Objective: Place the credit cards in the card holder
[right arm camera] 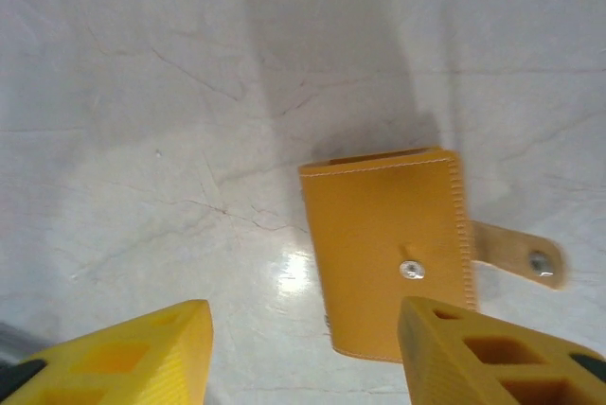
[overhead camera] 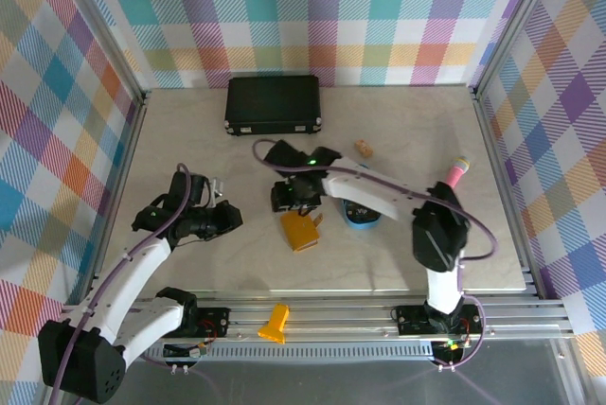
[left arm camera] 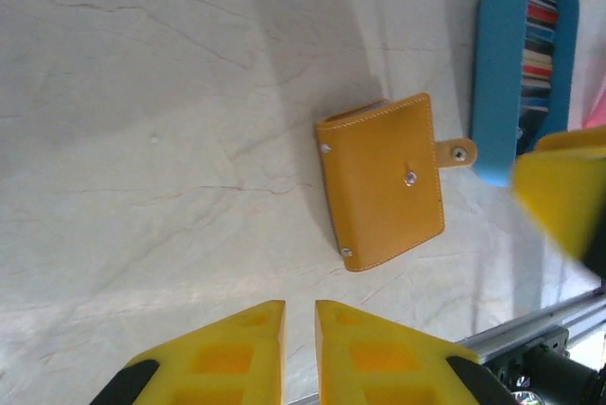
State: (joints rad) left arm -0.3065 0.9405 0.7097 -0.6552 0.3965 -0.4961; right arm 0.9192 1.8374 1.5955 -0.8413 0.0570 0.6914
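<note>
Overhead, wallet (overhead camera: 301,230): laid closed on the table (overhead camera: 189,140), just below the right gripper (overhead camera: 292,199); left gripper (overhead camera: 225,218) seen to its left.
Left wrist, fingers (left arm camera: 237,358): held nearly together, nothing between them; cards (left arm camera: 538,41) stacked in the blue tray (left arm camera: 492,93) beside the wallet (left arm camera: 383,183).
Right wrist, fingers (right arm camera: 133,353): spread wide above the wallet (right arm camera: 393,254), its tab (right arm camera: 525,258) unsnapped.

A blue oval tray (left arm camera: 492,93) sits well ahead of the left jaws. A black case (overhead camera: 273,105) lies beyond the right jaws, with a cork (overhead camera: 364,148) off to their right.
</note>
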